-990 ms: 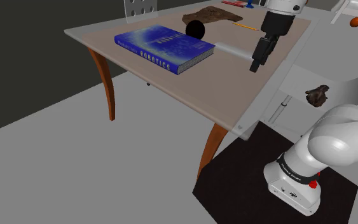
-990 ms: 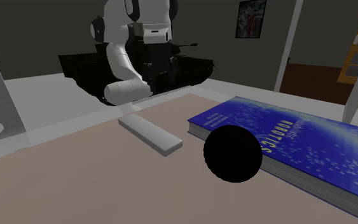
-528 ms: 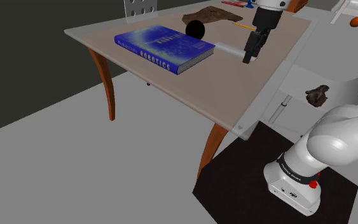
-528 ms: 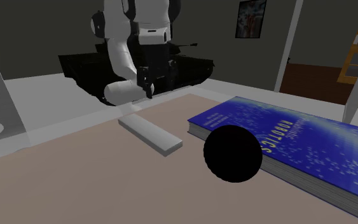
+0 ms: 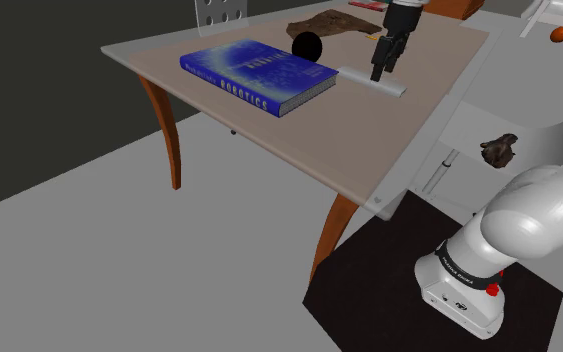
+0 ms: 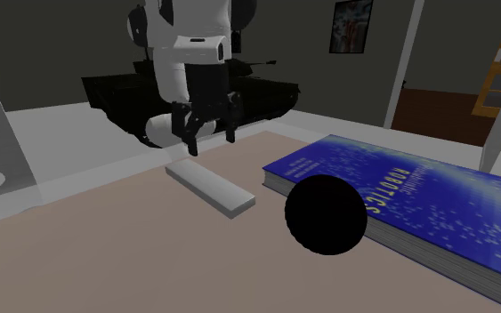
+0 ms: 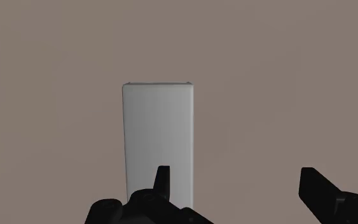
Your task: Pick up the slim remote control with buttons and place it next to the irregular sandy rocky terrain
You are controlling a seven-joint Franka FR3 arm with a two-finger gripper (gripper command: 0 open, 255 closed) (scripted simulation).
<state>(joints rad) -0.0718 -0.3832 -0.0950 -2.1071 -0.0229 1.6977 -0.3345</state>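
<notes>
Above the grey remote (image 6: 211,188) the gripper (image 6: 211,140) hangs, pointing straight down (spread wide, empty).

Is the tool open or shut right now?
Open: the tool has its fingers apart, hovering above the flat-lying grey remote.

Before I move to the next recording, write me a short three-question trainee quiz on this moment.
1. True or false: the claw is shut on the grey remote.
2. What sits next to the blue book? A) black ball B) red cup C) white plate
3. Fill in: the remote lies flat on the ____.

Key: 1 false, the claw is open above it; 2 A; 3 table.
</notes>
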